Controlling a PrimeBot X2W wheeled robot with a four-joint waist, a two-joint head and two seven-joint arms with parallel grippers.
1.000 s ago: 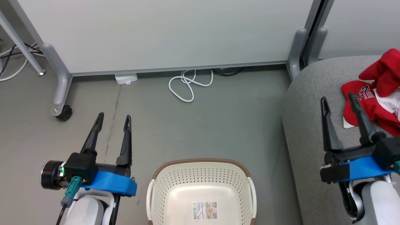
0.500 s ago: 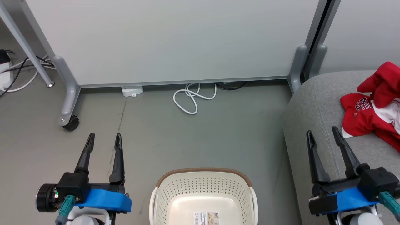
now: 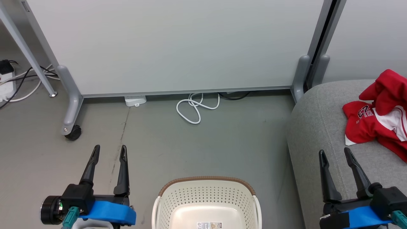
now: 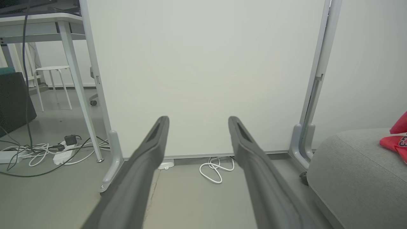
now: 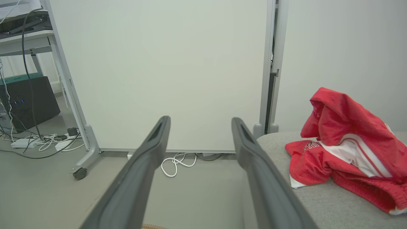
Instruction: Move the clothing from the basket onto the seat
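On the seat (image 3: 314, 133), the clothing (image 3: 365, 127) lies crumpled, red with white trim. The left end effector (image 3: 110, 147) and right end effector (image 3: 334, 150) gape empty.

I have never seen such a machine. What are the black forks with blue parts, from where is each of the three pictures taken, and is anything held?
This is a wheeled robot with two arms. The black forks are its hands: the left hand and the right hand, each with two long fingers. One picture comes from a camera on its head, looking down. The other two come from cameras on the wrists, each looking along that hand's own fingers. Both hands are open and hold nothing. The cream basket stands on the floor; the part in view holds no clothing. The red clothing lies on the grey seat at the right.
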